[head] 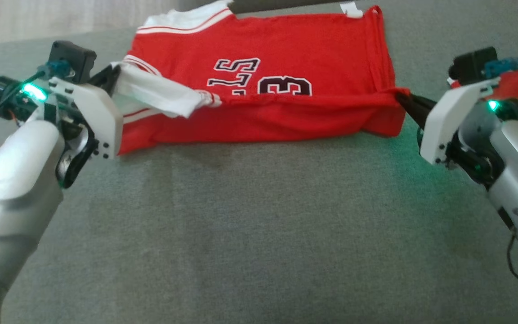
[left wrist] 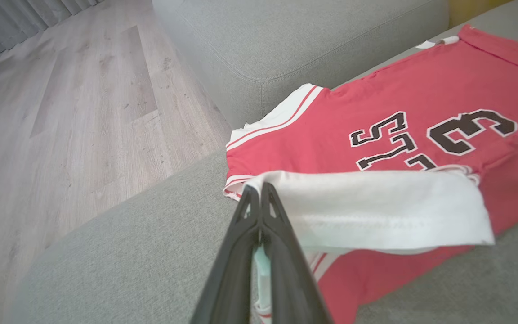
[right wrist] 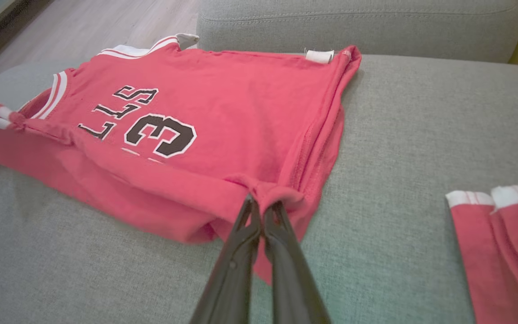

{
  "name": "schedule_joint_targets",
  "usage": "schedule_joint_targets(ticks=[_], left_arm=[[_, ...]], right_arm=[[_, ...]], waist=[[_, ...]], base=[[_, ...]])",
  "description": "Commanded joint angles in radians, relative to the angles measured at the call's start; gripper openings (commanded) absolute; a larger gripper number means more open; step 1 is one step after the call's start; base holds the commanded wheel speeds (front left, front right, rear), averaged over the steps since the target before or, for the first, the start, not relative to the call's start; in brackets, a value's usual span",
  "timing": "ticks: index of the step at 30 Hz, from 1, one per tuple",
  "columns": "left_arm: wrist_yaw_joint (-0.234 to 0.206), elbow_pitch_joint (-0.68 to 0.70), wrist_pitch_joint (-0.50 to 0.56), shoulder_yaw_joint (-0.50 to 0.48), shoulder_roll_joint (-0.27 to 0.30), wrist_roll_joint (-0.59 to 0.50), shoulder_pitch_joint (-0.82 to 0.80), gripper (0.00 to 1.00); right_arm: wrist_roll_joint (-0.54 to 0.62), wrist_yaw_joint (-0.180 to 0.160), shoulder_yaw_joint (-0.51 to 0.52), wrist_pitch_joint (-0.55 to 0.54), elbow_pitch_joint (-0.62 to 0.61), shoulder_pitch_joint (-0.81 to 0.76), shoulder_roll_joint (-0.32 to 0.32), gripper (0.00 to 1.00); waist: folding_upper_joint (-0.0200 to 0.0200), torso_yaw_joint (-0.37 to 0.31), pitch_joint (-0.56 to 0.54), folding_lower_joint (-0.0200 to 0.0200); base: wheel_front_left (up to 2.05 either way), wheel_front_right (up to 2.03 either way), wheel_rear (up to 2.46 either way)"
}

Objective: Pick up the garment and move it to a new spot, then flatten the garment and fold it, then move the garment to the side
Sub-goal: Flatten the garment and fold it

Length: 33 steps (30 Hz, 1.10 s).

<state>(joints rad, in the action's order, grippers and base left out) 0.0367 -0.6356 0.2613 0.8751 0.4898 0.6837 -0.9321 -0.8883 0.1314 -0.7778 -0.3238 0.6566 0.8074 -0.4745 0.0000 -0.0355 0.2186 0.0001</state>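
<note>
a grey woven sofa seat (head: 259, 225) spreads under both tools, coarse and matte, with a faint green glow from the wrist light near the right arm. past the tips of the left gripper (left wrist: 259, 192) rises a padded back cushion (left wrist: 313, 40) of the same grey weave, rounded along its edge. off to that tool's left runs a pale wood-plank floor (left wrist: 83, 103), with a strip of grey curtain (left wrist: 11, 18) at the far corner.

the garment (head: 286, 54), a red jersey of soft knit, lies on the seat between the two tools. its near part is raised in a taut ridge that runs from one tool to the other, and cloth hangs from the ridge down onto the seat. the left gripper is pinched tight on a white sleeve panel (left wrist: 376, 211), smooth, with a stitched hem and red-and-white striped trim nearby. the right gripper (right wrist: 263, 204) is clamped on a bunched red corner of the garment, and the hem seams run away from its tips. black digits (right wrist: 162, 135) edged in white sit just beyond the ridge. a small white label (right wrist: 319, 56) marks the far hem. to the right of the right gripper, well apart, lies a second red cloth (right wrist: 502, 243) with white bands.
</note>
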Motion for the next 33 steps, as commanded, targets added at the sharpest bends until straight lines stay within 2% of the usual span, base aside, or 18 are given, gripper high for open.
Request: schedule_joint_targets(ticks=[1,6,7,8,9,10,11,13,20,22,25,27,29,30,33], left_arm=[[0.002,-0.007,-0.017,-0.037,0.025,-0.013,-0.077,0.0],[0.005,-0.098,-0.061,-0.03,-0.025,-0.027,-0.12,0.0],[0.009,-0.114,-0.068,-0.027,-0.036,-0.028,-0.125,0.05],[0.01,-0.129,-0.076,-0.03,-0.047,-0.023,-0.129,0.27],[0.005,-0.145,-0.088,-0.038,-0.058,-0.016,-0.135,0.45],[-0.006,-0.161,-0.105,-0.052,-0.069,-0.007,-0.143,0.96],[-0.021,-0.175,-0.127,-0.066,-0.078,-0.002,-0.153,1.0],[-0.044,-0.201,-0.174,-0.079,-0.09,-0.006,-0.171,1.0],[-0.105,-0.223,-0.393,-0.157,-0.155,0.034,-0.16,1.0],[-0.123,-0.205,-0.468,-0.186,-0.173,0.05,-0.133,1.0],[-0.159,-0.14,-0.517,-0.237,-0.193,0.057,-0.072,1.0],[-0.197,-0.044,-0.522,-0.291,-0.197,0.03,-0.016,1.0],[-0.257,0.094,-0.522,-0.356,-0.2,-0.051,0.07,1.0],[-0.284,0.16,-0.522,-0.39,-0.213,-0.084,0.129,1.0],[-0.319,0.302,-0.523,-0.458,-0.256,-0.168,0.308,1.0]], right_arm=[[0.009,-0.001,-0.003,0.019,-0.012,0.038,0.005,0.0],[0.016,-0.001,-0.022,0.048,0.025,0.076,0.032,0.0],[0.021,-0.001,-0.023,0.062,0.036,0.083,0.034,0.0],[0.032,-0.001,-0.019,0.087,0.049,0.093,0.036,0.0],[0.038,-0.001,-0.008,0.115,0.068,0.1,0.043,0.96],[0.034,-0.001,0.001,0.128,0.086,0.105,0.054,1.0],[0.028,-0.001,0.012,0.145,0.099,0.11,0.064,1.0],[0.023,-0.001,0.039,0.202,0.119,0.124,0.079,1.0],[0.037,-0.001,0.167,0.526,0.171,0.128,0.121,1.0],[0.058,-0.001,0.196,0.567,0.177,0.109,0.128,1.0],[0.089,-0.001,0.283,0.584,0.156,0.07,0.151,1.0],[0.161,-0.001,0.387,0.585,0.097,0.027,0.169,1.0],[0.282,-0.001,0.498,0.585,0.023,-0.043,0.194,1.0],[0.342,-0.001,0.566,0.585,-0.016,-0.088,0.217,1.0],[0.495,-0.001,0.753,0.585,-0.139,-0.233,0.326,1.0]], waist=[[0.0,-0.015,0.017,-0.0001],[0.0,-0.025,0.042,-0.0001],[0.0,-0.025,0.047,-0.0001],[0.0,-0.026,0.051,-0.0001],[0.0,-0.026,0.054,-0.0001],[0.0,-0.026,0.057,-0.0001],[0.0,-0.025,0.06,-0.0001],[0.0,-0.023,0.063,-0.0001],[0.0,0.001,0.017,-0.0001],[0.0,0.012,-0.004,-0.0001],[0.0,0.025,-0.035,-0.0001],[0.0,0.033,-0.052,-0.0001],[0.0,0.042,-0.068,-0.0001],[0.0,0.046,-0.076,-0.0001],[0.0,0.054,-0.091,-0.0001]], base=[[0.0,0.0,0.0],[0.0,0.0,0.0],[0.0,0.0,0.0],[0.0,0.0,0.0],[0.0,0.0,0.0],[0.0,0.0,0.0],[0.0,0.0,0.0],[0.0,0.0,0.0],[0.0,0.0,0.0],[0.0,0.0,0.0],[0.0,0.0,0.0],[0.0,0.0,0.0],[0.0,0.0,0.0],[0.0,0.0,0.0],[0.0,0.0,0.0]])
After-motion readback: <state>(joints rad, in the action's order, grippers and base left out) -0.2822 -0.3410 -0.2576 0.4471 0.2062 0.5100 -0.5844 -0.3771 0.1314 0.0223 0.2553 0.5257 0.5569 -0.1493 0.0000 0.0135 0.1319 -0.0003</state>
